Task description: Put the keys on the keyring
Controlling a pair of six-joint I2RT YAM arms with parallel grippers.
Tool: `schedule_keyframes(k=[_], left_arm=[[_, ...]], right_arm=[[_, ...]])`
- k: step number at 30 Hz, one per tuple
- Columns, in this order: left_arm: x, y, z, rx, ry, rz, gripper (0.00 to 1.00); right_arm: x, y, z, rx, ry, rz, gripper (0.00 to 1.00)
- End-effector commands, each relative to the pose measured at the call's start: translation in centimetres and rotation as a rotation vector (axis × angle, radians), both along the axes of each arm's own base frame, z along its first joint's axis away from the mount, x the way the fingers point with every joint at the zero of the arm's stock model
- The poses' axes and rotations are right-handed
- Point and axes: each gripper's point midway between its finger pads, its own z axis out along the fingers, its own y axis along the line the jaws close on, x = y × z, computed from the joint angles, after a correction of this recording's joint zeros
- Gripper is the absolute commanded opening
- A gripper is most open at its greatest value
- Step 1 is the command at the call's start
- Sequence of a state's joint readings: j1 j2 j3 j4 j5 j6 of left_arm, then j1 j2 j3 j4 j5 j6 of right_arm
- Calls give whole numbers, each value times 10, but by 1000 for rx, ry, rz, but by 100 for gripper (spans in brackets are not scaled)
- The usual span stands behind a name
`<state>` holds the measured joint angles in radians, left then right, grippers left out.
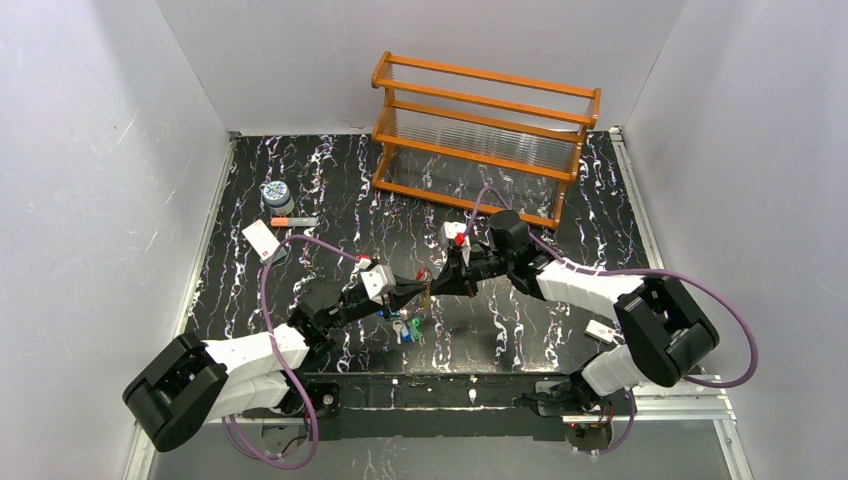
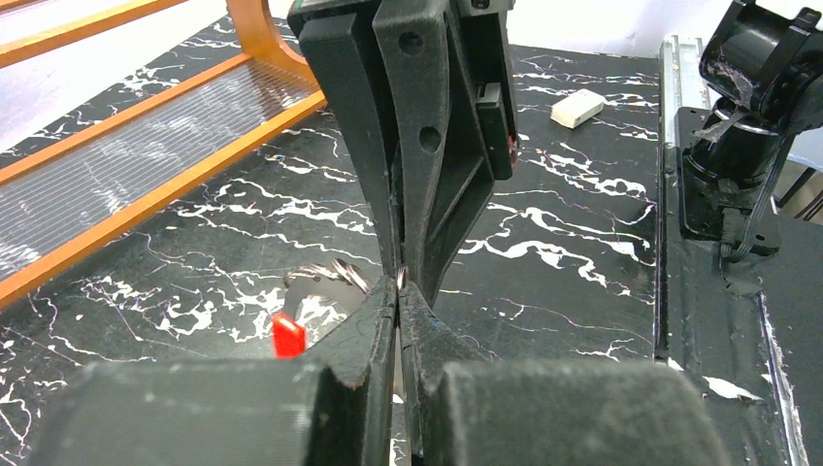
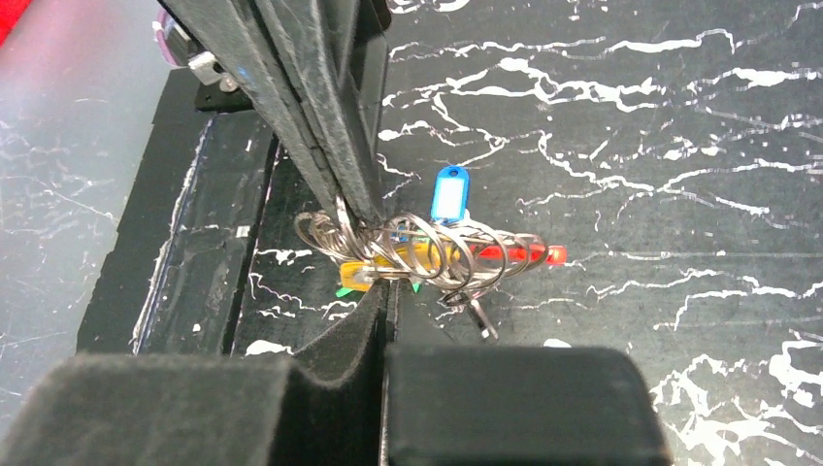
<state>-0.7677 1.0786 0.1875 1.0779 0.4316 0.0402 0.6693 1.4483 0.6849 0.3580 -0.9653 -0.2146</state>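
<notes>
The left gripper [image 2: 399, 296] and right gripper [image 3: 386, 296] stood tip to tip above the black marbled table [image 3: 631, 146], both pressed fully together on the keyring [image 3: 417, 254]; a blue key [image 3: 448, 194] lay just beyond its coils

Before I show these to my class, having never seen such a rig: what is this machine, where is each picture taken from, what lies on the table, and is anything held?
These are two robot arms bolted at the table's near edge, each ending in a two-finger gripper. The wide picture is from a fixed camera above and behind them; the other two are from wrist cameras, each showing its own fingers at the bottom. On the table lie a wooden rack, a patterned jar, a white card, an orange-tipped stick, a white block and keys. The left gripper and right gripper are both shut, tip to tip, on the keyring, a wire coil with a red piece; blue and yellow key tags show beside it.
</notes>
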Motion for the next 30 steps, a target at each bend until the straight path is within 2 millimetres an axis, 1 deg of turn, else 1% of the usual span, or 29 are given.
schedule_keyframes(k=[1, 3, 5, 11, 16, 20, 26, 30], left_arm=[[0, -2, 23, -63, -58, -4, 0], [1, -2, 22, -61, -57, -1, 0], [1, -2, 21, -59, -56, -2, 0], [1, -2, 20, -55, -55, -2, 0], [2, -3, 20, -56, -56, -2, 0], [1, -3, 21, -58, -58, -3, 0], [1, -2, 22, -60, -65, 0, 0], [1, -2, 24, -64, -67, -2, 0]], right_arm=[[12, 2, 17, 12, -96, -52, 12], [12, -1, 24, 30, -135, -66, 22], [11, -3, 30, 52, -172, -76, 27], [1, -6, 45, 123, -228, -50, 28], [-4, -6, 52, 167, -245, -23, 28], [-7, -5, 54, 182, -251, -8, 36], [-7, -8, 66, 221, -297, -29, 42], [-8, -9, 73, 241, -318, -38, 44]])
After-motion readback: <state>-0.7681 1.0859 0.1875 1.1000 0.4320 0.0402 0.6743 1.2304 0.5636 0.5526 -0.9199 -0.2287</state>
